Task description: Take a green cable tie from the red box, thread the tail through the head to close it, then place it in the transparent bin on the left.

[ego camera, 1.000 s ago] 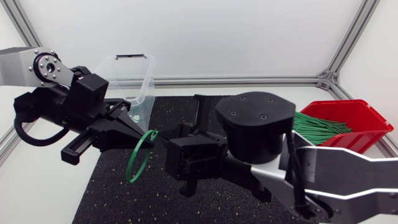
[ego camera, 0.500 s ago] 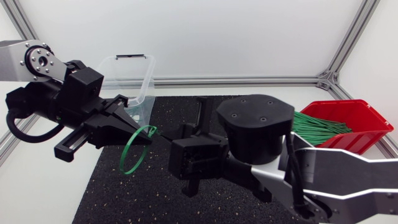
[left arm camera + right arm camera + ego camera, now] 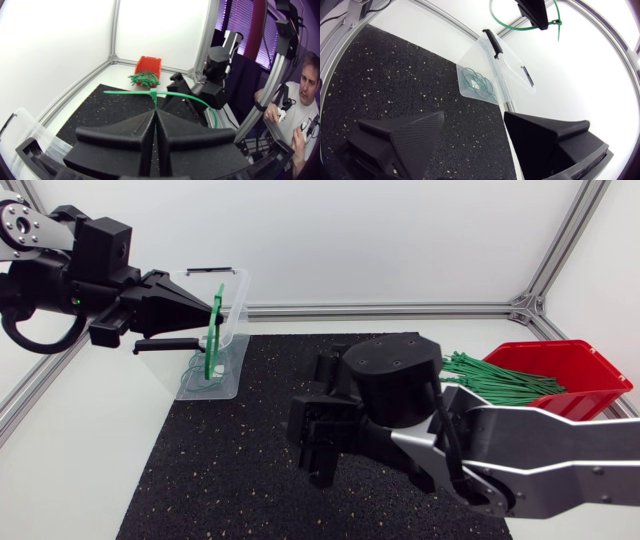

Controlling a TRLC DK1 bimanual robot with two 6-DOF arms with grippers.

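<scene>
My left gripper [image 3: 211, 308] pinches the looped green cable tie [image 3: 212, 342] at its fingertips, the loop hanging beneath them over the transparent bin [image 3: 240, 292]. My right gripper [image 3: 474, 131] stands spread above the black mat [image 3: 230, 470].

Green tie [image 3: 213, 330], red box [image 3: 570, 362]

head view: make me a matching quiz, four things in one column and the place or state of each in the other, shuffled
Column one:
1. looped cable tie
2. transparent bin
3. red box
4. right end effector

Column two:
a. open, over the black mat
b. heaped with straight green ties
c. pinched in the left end effector
d. has closed ties lying in its bottom

Pairs: 1-c, 2-d, 3-b, 4-a
</scene>
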